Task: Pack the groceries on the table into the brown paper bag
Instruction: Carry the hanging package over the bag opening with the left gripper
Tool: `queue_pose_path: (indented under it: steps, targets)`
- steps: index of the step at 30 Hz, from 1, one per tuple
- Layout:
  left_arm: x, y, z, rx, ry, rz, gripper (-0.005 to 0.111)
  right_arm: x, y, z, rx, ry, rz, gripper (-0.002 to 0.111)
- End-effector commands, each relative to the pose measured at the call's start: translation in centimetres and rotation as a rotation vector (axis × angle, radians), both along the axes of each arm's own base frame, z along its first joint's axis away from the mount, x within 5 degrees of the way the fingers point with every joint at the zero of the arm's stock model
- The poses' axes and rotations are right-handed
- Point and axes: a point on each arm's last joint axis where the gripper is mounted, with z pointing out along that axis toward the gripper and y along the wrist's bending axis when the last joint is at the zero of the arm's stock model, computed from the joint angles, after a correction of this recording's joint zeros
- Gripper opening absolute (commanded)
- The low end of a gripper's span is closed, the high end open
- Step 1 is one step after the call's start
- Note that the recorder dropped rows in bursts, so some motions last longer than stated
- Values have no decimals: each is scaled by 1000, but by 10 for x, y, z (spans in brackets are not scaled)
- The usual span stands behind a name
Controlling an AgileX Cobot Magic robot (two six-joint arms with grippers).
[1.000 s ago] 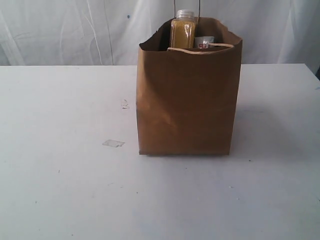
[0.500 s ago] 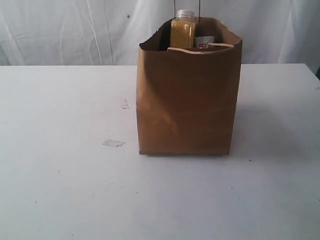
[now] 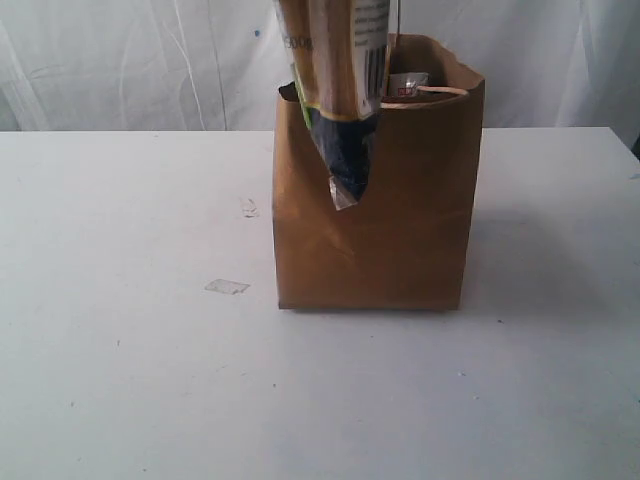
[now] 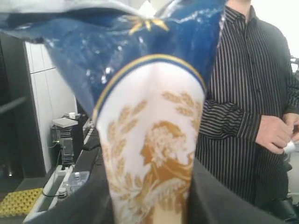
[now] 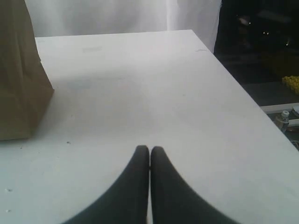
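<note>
My left end effector [image 4: 150, 200] is pinching the long spaghetti packet [image 4: 149, 140], blue and white plastic with a gold printed figure. Its dark fingers [image 4: 219, 200] press on both sides of the wrapper. The packet hangs down from the end effector with its long axis close to upright and the dark lower tip slightly slanted. In the exterior view that tip overlaps the front wall of the tall brown kraft paper bag [image 3: 400, 220], below the rim. I judge the packet is not yet inside. The bag's mouth lies below the end effector and a little beyond it. My right end effector [image 5: 149, 149] is pressed together and empty, low over the white tabletop [image 5: 140, 84], with the bag just beside it.
</note>
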Motion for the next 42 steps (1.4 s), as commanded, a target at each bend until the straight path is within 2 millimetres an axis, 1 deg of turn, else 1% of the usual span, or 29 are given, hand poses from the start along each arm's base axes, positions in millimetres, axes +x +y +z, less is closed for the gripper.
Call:
queue_pose_path:
  steps: [1,2,4,5,7,9,11,12,14,17,21,24,26,27,29,30,31,32,33,35,36,40,42]
  targets:
    - [-17,7,32,-123,-76,-119,0,0,0,-1,-11,-5,2,0]
    - [-18,7,39,-133,-109,-119,0,0,0,-1,-11,-5,2,0]
    - [-21,6,45,-24,-250,-74,0,0,0,-1,-11,-5,2,0]
    - [-22,6,45,53,-308,-44,0,0,0,-1,-11,-5,2,0]
    - [-21,7,41,275,-448,47,0,0,0,-1,-11,-5,2,0]
    - [-13,8,44,385,-506,193,0,0,0,-1,-11,-5,2,0]
    - [-4,11,45,439,-533,301,0,0,0,-1,-11,-5,2,0]
    - [-1,11,45,440,-533,330,0,0,0,-1,-11,-5,2,0]
    - [1,6,45,418,-555,325,0,0,0,-1,-11,-5,2,0]
    - [4,-7,48,326,-620,318,0,0,0,-1,-11,-5,2,0]
    - [14,-30,51,207,-659,386,0,0,0,-1,-11,-5,2,0]
    - [26,-47,44,166,-608,419,0,0,0,-1,-11,-5,2,0]
    - [34,-57,44,109,-552,464,0,0,0,-1,-11,-5,2,0]
    - [45,-64,48,7,-446,569,0,0,0,-1,-11,-5,2,0]
    - [59,-72,49,-94,-325,683,0,0,0,-1,-11,-5,2,0]
    - [60,-77,45,-85,-349,685,0,0,0,-1,-11,-5,2,0]
    - [63,-87,37,-58,-390,666,0,0,0,-1,-11,-5,2,0]
    - [63,-93,32,-48,-393,651,0,0,0,-1,-11,-5,2,0]
    - [64,-105,24,-26,-434,639,0,0,0,-1,-11,-5,2,0]
    - [64,-121,13,11,-550,648,0,0,0,-1,-11,-5,2,0]
    - [65,-130,6,28,-574,661,0,0,0,-1,-11,-5,2,0]
    - [71,-141,-4,53,-564,715,0,0,0,-1,-11,-5,2,0]
    - [77,-144,-10,60,-504,723,0,0,0,-1,-11,-5,2,0]
